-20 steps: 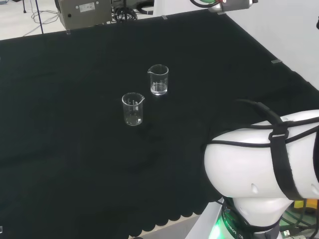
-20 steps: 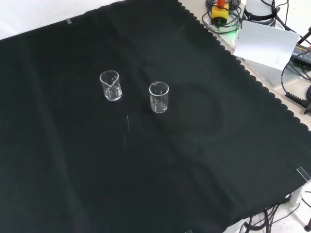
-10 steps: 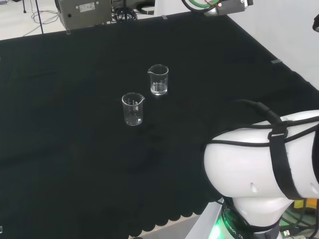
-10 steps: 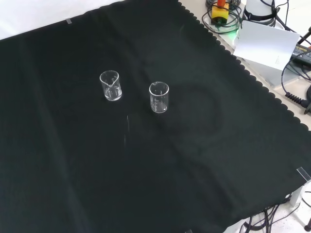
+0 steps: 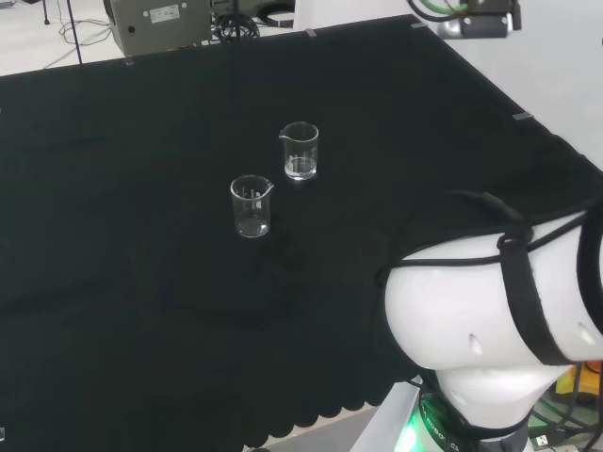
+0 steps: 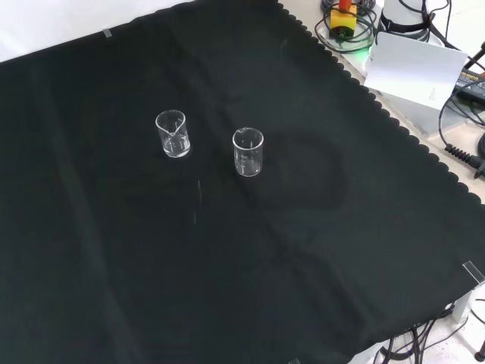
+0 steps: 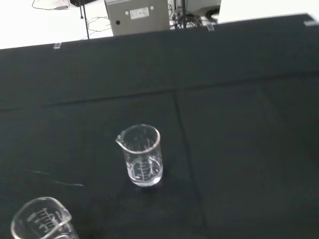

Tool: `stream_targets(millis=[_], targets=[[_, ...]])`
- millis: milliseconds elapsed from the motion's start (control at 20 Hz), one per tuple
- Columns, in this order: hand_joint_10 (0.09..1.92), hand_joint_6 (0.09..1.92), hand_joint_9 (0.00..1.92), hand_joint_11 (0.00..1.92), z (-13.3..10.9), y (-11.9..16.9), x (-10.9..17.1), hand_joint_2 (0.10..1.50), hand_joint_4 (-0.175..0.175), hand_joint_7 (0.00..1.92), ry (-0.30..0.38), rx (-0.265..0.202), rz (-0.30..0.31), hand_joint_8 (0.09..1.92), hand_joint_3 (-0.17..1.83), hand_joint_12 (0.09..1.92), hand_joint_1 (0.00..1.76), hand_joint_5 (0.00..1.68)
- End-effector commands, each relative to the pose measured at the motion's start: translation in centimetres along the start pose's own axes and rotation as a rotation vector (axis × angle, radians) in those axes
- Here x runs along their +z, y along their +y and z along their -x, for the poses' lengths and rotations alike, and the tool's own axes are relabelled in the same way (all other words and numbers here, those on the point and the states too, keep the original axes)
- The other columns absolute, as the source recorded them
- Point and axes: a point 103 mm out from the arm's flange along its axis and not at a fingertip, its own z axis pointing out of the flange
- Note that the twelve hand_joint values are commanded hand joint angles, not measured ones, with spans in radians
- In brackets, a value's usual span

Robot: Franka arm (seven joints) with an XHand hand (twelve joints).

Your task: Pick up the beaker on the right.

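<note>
The small clear glass beaker [image 5: 300, 151] on the right in the head view stands upright on the black cloth [image 5: 141, 282], just beside a second clear beaker [image 5: 252, 206]. Nothing touches it; reaching, grasping and lifting all remain. The hand's state cannot be told.

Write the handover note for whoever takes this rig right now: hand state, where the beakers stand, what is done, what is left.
Hand: its fingers cannot be made out, so its state cannot be told.
Things: two small clear glass beakers stand upright and apart on the black cloth. In the head view, the right beaker is farther back and the left beaker nearer.
Done: nothing grasped; both beakers rest on the cloth.
Left: reach the right beaker, close on it, lift.
</note>
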Motion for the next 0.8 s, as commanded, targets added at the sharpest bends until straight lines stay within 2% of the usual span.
stream_targets(millis=[50, 250, 500, 800], targets=[[0.72, 0.09, 0.24, 0.09, 6.0, 7.8, 5.3, 1.17, -0.036, 0.12, 0.054, -0.02, -0.03, 0.6, 0.28, 1.41, 0.24, 0.33], [0.71, 0.09, 0.25, 0.08, 7.0, 12.0, 7.3, 1.16, -0.038, 0.12, 0.066, -0.026, -0.041, 0.61, 0.28, 1.41, 0.27, 0.34], [0.71, 0.09, 0.25, 0.07, 5.9, 16.2, 10.6, 1.13, -0.039, 0.11, 0.067, -0.031, -0.064, 0.62, 0.27, 1.41, 0.3, 0.34], [0.71, 0.09, 0.26, 0.06, 4.5, 19.8, 14.6, 1.1, -0.039, 0.11, 0.096, -0.042, -0.077, 0.63, 0.26, 1.42, 0.34, 0.33]])
